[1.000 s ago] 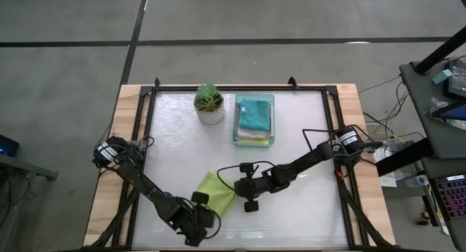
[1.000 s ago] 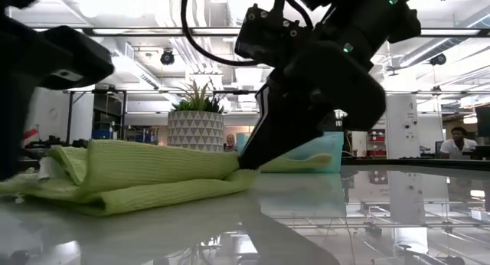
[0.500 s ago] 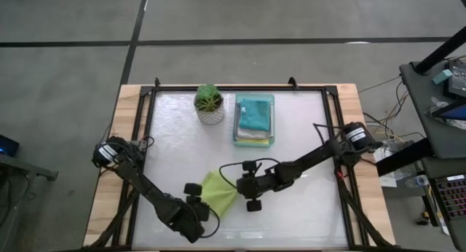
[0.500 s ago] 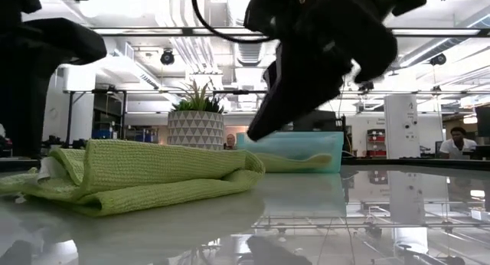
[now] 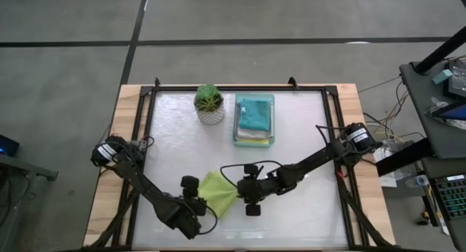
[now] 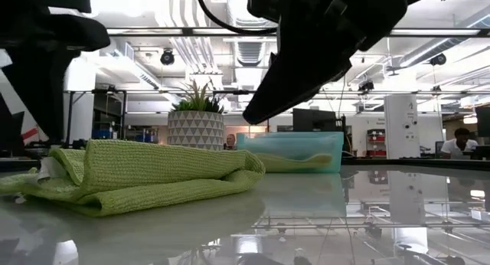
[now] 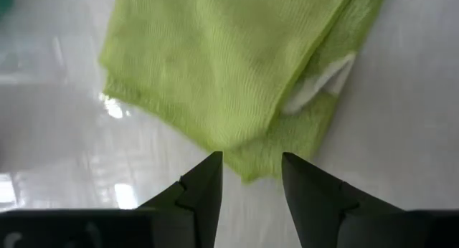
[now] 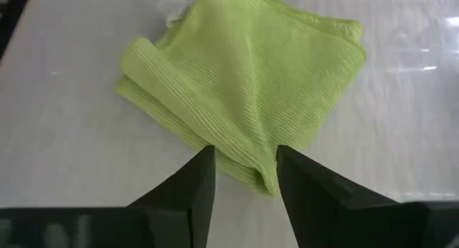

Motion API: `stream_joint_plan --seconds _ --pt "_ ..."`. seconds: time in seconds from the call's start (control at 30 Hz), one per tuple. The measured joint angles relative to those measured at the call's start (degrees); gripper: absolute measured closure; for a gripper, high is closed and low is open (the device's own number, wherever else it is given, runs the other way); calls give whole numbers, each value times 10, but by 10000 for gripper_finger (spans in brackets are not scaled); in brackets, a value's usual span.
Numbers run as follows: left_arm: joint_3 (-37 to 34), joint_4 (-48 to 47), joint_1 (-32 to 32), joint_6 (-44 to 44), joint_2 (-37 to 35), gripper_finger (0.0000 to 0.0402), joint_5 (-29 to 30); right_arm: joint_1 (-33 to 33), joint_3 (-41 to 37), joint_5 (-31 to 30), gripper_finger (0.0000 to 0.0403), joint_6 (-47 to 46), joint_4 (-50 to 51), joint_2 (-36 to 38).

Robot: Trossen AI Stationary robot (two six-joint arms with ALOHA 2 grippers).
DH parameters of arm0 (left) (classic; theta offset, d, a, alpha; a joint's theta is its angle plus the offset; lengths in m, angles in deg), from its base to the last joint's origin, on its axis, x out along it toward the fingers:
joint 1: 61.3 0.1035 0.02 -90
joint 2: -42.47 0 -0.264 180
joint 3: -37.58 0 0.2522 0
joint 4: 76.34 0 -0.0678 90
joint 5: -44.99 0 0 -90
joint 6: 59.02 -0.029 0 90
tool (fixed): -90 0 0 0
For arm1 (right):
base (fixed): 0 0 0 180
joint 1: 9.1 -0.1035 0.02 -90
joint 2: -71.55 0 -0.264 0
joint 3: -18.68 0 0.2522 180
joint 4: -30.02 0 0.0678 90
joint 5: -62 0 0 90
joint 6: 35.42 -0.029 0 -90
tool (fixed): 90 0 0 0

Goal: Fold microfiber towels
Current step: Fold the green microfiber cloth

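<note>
Lime towel (image 5: 218, 191) lies folded on the surface (image 5: 306, 143), near its front edge. I see both end effectors have let go: right one (image 5: 234, 191) lifted clear, left (image 5: 195, 195) backed off, fingers apart. Fold looks finished; tray next.

A large open lab or workshop: exposed ceiling ducts (image 6: 191, 54) and strip lights, a concrete floor (image 5: 73, 33), equipment racks (image 6: 103, 116), and a person at a monitor (image 6: 457, 142).
</note>
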Motion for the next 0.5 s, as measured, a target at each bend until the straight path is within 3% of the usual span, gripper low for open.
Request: stream_joint_plan --seconds 0.17,0.37,0.5 --pt "-27 68 4 -29 0 272 27 -3 0 0 261 0 -19 0" --pt "-31 82 5 -26 0 275 50 -3 -1 0 266 1 -26 0" --pt "-31 81 10 -27 0 307 58 -6 -11 -1 264 2 -69 -1"
